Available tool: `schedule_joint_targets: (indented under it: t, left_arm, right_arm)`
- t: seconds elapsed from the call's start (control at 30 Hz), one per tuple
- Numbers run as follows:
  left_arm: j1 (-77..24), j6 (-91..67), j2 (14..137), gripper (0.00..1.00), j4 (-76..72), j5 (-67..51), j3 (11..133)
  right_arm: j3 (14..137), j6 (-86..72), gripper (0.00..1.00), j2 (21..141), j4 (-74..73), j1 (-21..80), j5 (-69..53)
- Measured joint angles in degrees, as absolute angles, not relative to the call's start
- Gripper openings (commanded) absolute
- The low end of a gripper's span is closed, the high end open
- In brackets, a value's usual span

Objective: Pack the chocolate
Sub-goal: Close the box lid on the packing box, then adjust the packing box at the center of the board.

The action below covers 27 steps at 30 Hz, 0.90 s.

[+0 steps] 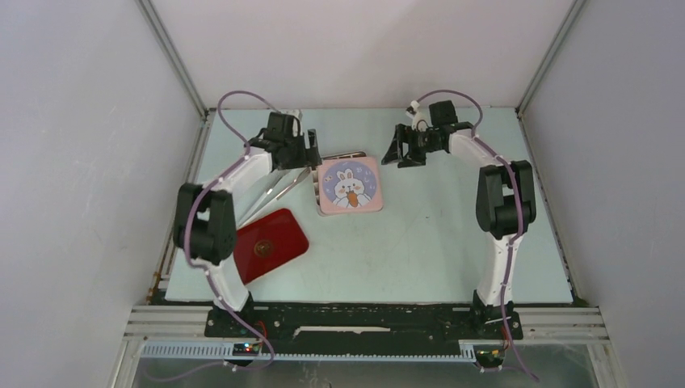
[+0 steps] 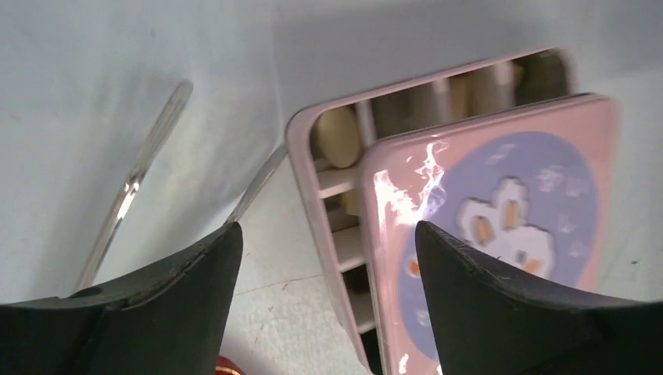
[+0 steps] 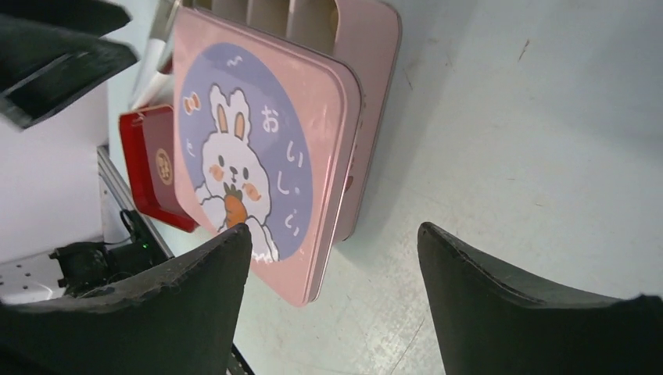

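Note:
A pink box base (image 2: 301, 168) with white dividers lies at the back middle of the table. Its pink bunny lid (image 1: 350, 185) rests askew on it and covers most of the compartments. One tan-gold chocolate (image 2: 338, 137) shows in a corner compartment; the other pieces are blurred or hidden under the lid (image 2: 500, 226). My left gripper (image 1: 311, 160) is open and empty over the box's left edge, its midpoint (image 2: 328, 258) above the uncovered strip. My right gripper (image 1: 402, 152) is open and empty to the right of the box, its midpoint (image 3: 335, 242) over the table beside the lid's corner (image 3: 258, 148).
Metal tongs (image 1: 279, 190) lie left of the box, also in the left wrist view (image 2: 129, 191). A red tray (image 1: 269, 244) with a round gold emblem lies at the front left and shows in the right wrist view (image 3: 148, 168). White walls close in the table.

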State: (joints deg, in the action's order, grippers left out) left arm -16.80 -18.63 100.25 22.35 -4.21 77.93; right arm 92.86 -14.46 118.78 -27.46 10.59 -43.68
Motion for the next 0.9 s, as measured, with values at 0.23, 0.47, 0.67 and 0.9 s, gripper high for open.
schedule_joint_targets:
  t: [0.23, 0.47, 0.67, 0.9]
  left_arm:
    - [-14.28, -21.12, 108.9, 0.76, 21.85, -12.51, 78.17]
    - [-14.87, -23.55, 108.86, 0.7, 19.7, -18.24, 76.6]
    - [-15.16, -24.58, 108.86, 0.69, 18.46, -20.36, 75.13]
    - [-18.68, -24.64, 108.49, 0.68, 16.67, -20.91, 73.78]
  right_arm:
    - [94.78, -10.41, 0.72, 123.94, -31.92, 14.44, -42.63]
    - [97.58, -10.24, 0.59, 129.32, -33.43, 17.19, -46.65]
    - [97.71, -10.76, 0.55, 129.71, -33.26, 18.2, -48.75]
    - [88.18, -13.17, 0.57, 123.79, -31.16, 16.38, -48.21]
